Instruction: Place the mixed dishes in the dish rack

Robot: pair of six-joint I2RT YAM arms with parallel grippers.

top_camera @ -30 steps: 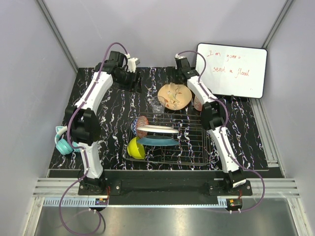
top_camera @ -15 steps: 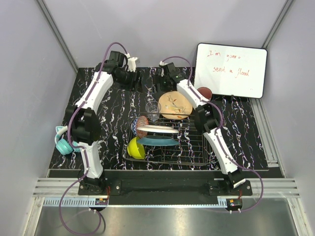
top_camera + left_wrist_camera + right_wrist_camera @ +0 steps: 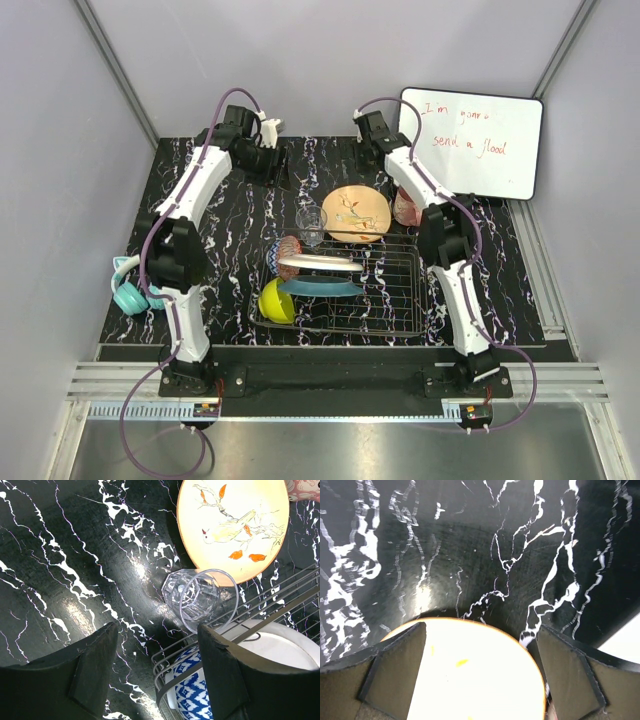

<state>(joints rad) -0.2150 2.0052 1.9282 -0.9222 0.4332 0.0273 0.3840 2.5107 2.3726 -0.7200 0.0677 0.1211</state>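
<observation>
Across the black, white-veined marble counter, a rectangular silver wire-grid dish rack is sitting at the near middle, between the two arms. A white red-speckled plate and a teal plate are standing on edge in its left half, the teal one just nearer the arm bases. A yellow-green bowl is lying at the rack's near-left corner, and a small red-patterned bowl is sitting at its far-left corner.

Three dishes are waiting outside the rack, just beyond its far edge. A clear faceted glass is standing upright by the far-left corner, just beside a round orange plate painted with a bird on a branch. Whether the two are touching I cannot tell. The plate is lying flat. A reddish-brown cup is sitting at its right, partly hidden behind the right arm.

The left pincer is hanging over bare counter on the far-left side of the glass, fingers spread and pinching nothing. The right pincer is hovering above the orange plate's far rim — spread wide, nothing between its fingers.

A white board with red writing is leaning at the far right, and teal headphones are lying at the counter's left edge.
</observation>
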